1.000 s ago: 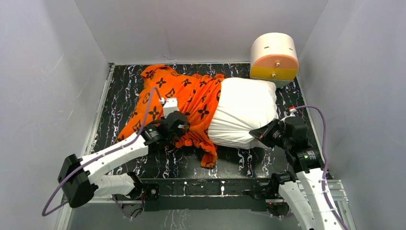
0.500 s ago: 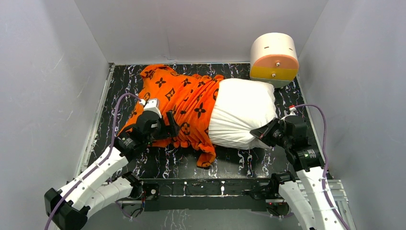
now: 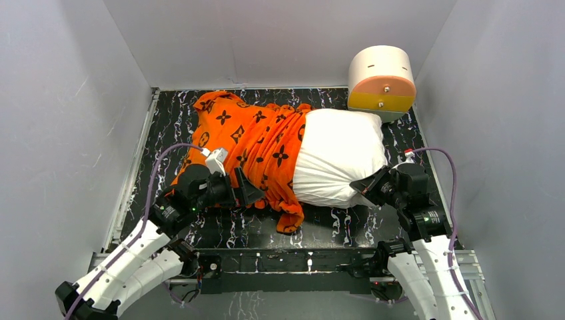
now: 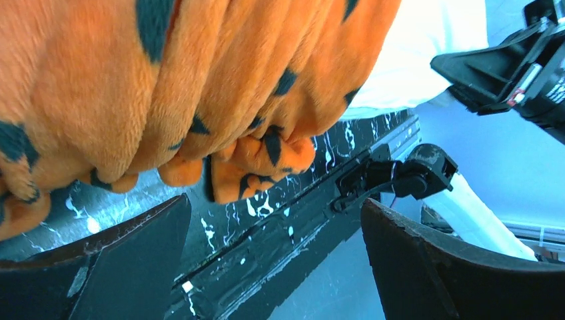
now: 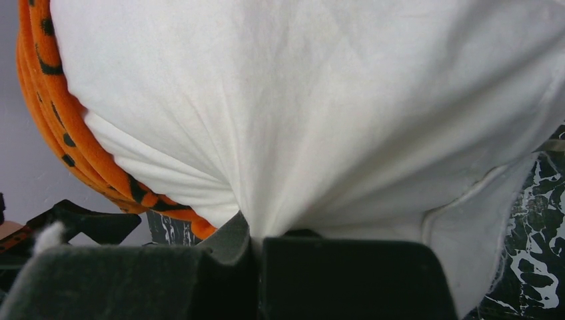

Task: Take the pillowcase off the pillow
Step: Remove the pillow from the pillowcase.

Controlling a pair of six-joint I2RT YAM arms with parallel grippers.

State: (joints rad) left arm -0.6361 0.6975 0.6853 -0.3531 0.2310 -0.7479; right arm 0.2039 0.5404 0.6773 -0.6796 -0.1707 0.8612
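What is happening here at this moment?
The orange pillowcase is being taken off the white pillow. The right gripper is shut on the pillow's near right corner. The left gripper stands open at the pillowcase's near edge, holding nothing. About half the pillow is bare.

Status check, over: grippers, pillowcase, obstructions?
Left gripper open, empty, by near hem of pillowcase. Right gripper shut on corner of pillow. Pillowcase half off, bunched left. Round box behind pillow, not blocking.

Plump white fabric pillow (image 5: 320, 100) filling the frame, lower edge pinched between closed dark fingers of the right gripper (image 5: 256, 245). Bright orange plush pillowcase (image 5: 48, 127) bunched at left; black white-veined tabletop (image 5: 533, 267) lower right.
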